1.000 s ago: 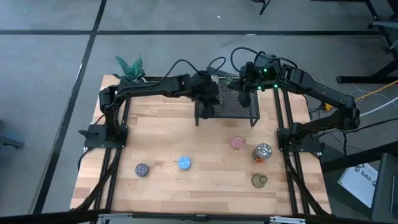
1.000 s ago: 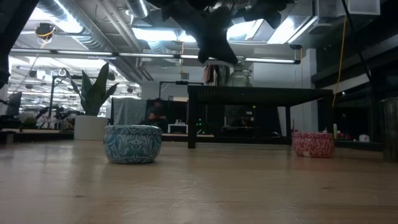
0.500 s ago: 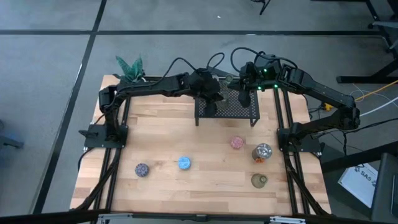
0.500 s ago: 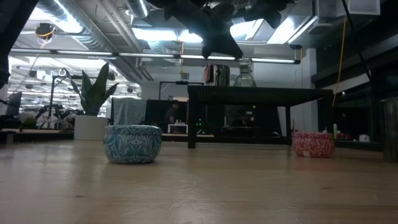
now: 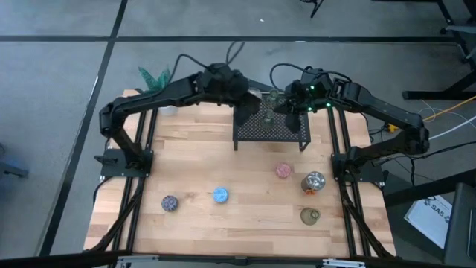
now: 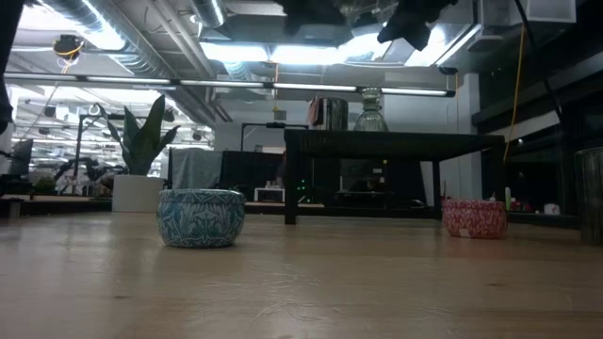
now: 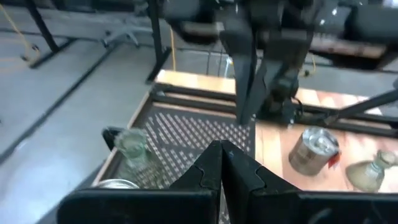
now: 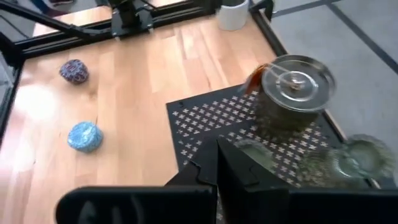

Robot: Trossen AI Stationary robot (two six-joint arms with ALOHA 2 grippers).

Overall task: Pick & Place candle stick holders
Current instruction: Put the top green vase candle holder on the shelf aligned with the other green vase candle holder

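Start with the big wooden table [image 5: 193,156] and find the black mesh rack [image 5: 271,128] at its far side. Find both arms up high above that rack. Look at the left gripper [image 7: 221,163]: fingers squeezed together, holding nothing. Same for the right gripper [image 8: 219,163]: pinched tight and empty.

To do this step well, pick just one holder to go for. Spread the fingers wide first, before going down. Come straight down from above, so as not to bump the rack or the holders on it. Close gently around the round sides, then lift slowly.

Now look at the holders. See one silvery holder [image 8: 291,87] with an orange bit sitting on the rack, and a glass holder [image 7: 132,146] there too. Down on the table, find the other silvery holder [image 5: 313,182], just beside the pink holder [image 5: 283,170]. Spot the olive-green holder [image 5: 310,216] near the front edge. Find the blue holder [image 5: 221,195] in the middle, and the little purple-speckled holder [image 5: 169,202] off to its side. All small and round.
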